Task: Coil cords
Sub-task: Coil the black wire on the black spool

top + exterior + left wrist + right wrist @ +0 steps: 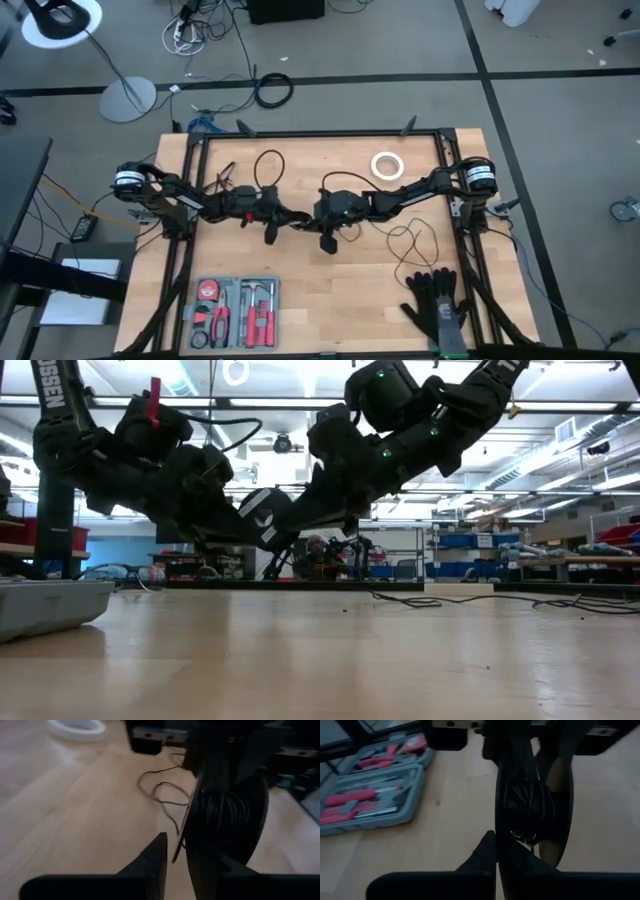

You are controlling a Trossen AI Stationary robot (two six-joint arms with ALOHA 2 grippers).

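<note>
- High view: the left gripper (272, 226) and the right gripper (322, 232) are met nose to nose over the middle of the table (330, 300); a slack tail of the thin black cord (408, 238) lies in loose loops by the right arm, well apart from the white tape ring (387, 165) and the tool kit (235, 312) but reaching up to the black gloves (436, 305)
- Low view: both arms are held clear above the wood, and loose cord is seen trailing flat along the far right of the table
- Left wrist view: a flat round spool (225, 822) with cord wound on its hub is seen edge-on; the left jaws stand slightly apart, seemingly letting it go
- Right wrist view: the right fingers are pressed together on the spool's rim
- Judged a hand-over within winding; next, the slack calls for drawing in onto the hub without snagging
</note>
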